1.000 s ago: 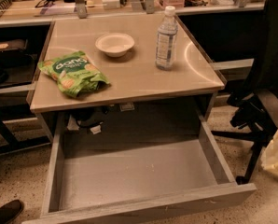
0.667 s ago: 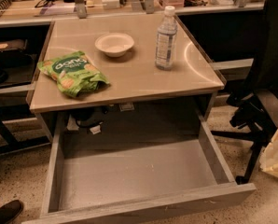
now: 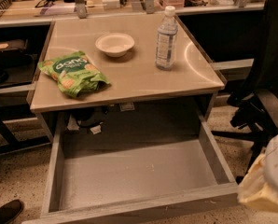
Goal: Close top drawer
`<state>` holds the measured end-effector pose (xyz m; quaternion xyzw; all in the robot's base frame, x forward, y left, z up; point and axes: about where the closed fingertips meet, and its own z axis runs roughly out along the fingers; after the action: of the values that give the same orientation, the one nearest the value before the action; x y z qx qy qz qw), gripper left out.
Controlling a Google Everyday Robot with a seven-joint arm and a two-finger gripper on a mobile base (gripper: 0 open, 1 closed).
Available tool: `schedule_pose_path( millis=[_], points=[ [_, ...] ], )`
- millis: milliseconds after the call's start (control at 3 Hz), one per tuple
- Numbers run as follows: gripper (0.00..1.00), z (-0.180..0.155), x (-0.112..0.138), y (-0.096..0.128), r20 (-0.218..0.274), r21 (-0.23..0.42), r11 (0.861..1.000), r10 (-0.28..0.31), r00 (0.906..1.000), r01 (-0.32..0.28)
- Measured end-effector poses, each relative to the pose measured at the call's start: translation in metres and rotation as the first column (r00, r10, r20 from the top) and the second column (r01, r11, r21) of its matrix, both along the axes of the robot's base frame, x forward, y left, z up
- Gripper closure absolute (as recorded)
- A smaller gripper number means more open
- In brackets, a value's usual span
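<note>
The top drawer (image 3: pixel 139 176) is sitting pulled wide open across the lower half of the frame. Gripper isn't showing up anywhere, so can't tell if it's apart or together.

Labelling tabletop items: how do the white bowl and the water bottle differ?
The white bowl is low, wide, opaque and open-topped; the water bottle is tall, narrow, clear and capped. The bowl sits mid-table; the bottle nearer the right edge. Both stand upright on the tabletop. The claw is not in view.
</note>
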<state>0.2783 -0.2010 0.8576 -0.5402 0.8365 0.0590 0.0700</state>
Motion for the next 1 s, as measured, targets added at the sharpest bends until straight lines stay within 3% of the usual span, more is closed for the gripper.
schedule_pose_path(
  millis=[667,1000],
  points=[
    [1.00,-0.097,-0.020,0.021,-0.140,0.083,0.996,-0.009,0.9900,0.020],
    [1.00,-0.100,-0.021,0.021,-0.144,0.084,0.996,-0.010,0.9895,0.022]
  ],
)
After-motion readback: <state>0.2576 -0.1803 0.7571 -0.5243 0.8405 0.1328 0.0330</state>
